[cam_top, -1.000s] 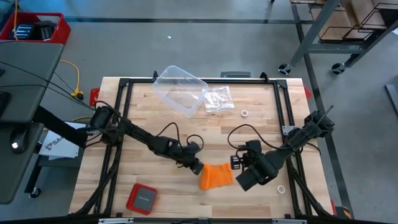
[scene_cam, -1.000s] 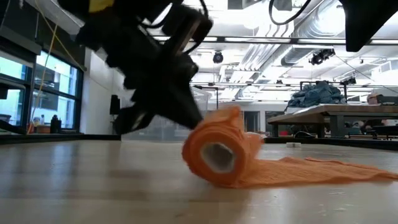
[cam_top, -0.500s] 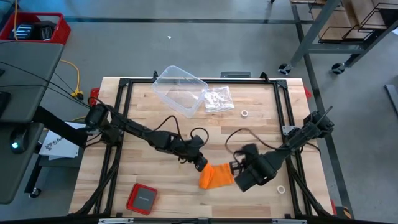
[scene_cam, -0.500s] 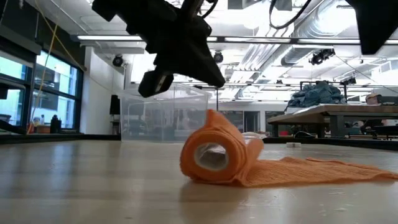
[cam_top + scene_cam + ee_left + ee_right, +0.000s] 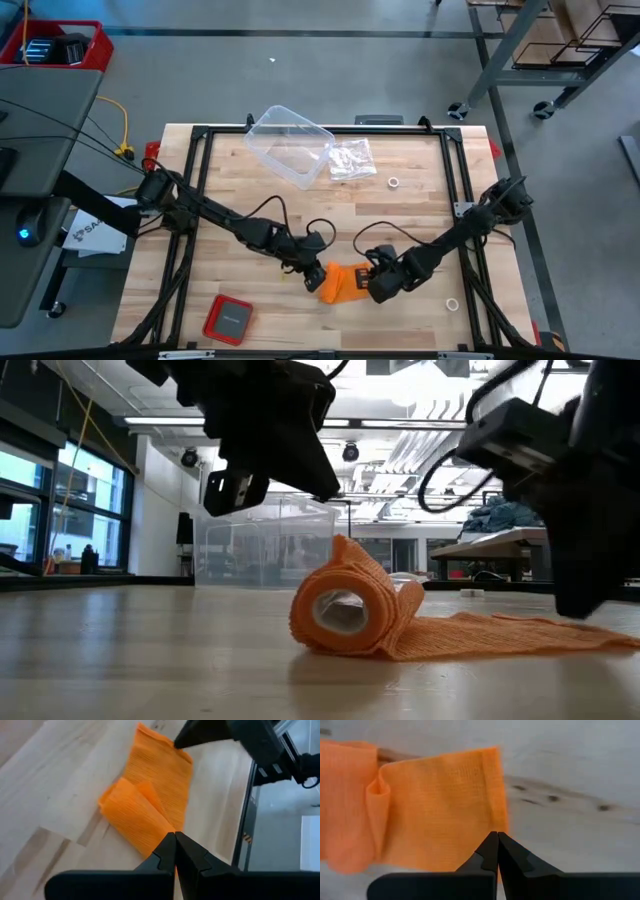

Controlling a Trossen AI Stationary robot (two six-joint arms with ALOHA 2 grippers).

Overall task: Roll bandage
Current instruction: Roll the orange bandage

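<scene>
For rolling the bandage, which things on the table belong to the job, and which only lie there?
Belong to the job:
orange bandage, partly rolled
left end effector, shut
right end effector, shut

Only lying there:
clear plastic container
crinkled clear bag
red square case
two small white rings

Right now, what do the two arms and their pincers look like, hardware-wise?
Both arms are dark, slender and jointed, with thin black cables looping loosely beside them. The left pincer and right pincer each have two black, tapered, wedge-shaped fingers. No markings are legible.
</scene>
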